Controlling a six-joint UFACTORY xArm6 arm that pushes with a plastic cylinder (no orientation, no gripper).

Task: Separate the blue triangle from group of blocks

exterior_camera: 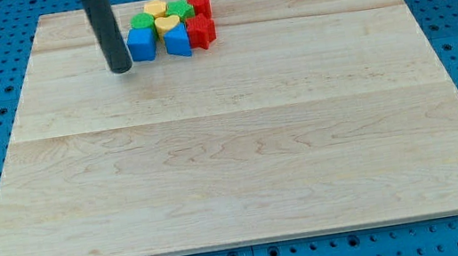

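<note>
Pincer? None visible, can't tell. My tip point(120, 70) beside the blue block point(142, 43) could shove neighbours along with the blue triangle point(178, 43).

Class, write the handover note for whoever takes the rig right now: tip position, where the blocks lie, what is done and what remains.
My tip rests on the board, just to the view's left of the blue cube, very close to it; contact is unclear.
The blue triangle sits at the cluster's lower edge, packed between the blue cube and a red block, with yellow and green blocks behind.
Done: nothing visibly separated.
Left: push the blue triangle clear of the group.
</note>
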